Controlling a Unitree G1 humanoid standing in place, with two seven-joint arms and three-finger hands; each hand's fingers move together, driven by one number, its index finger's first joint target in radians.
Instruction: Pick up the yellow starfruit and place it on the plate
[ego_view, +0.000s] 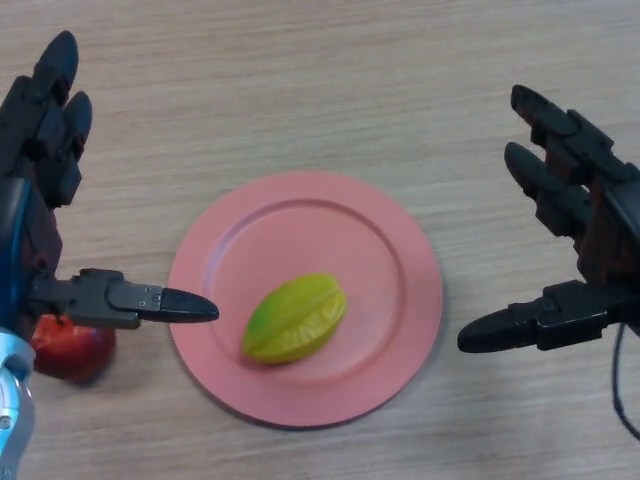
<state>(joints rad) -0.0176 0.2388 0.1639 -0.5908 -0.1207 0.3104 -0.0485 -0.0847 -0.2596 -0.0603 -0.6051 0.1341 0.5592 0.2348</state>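
Observation:
The yellow-green starfruit (296, 317) lies on the pink plate (390, 255), a little left of the plate's middle. My left hand (40, 200) is open at the left; its thumb tip (185, 305) reaches over the plate's left rim, a short way from the starfruit and apart from it. My right hand (580, 215) is open at the right, beside the plate's right edge, holding nothing.
A red apple (70, 348) sits on the wooden table (320, 80) at the lower left, partly under my left hand.

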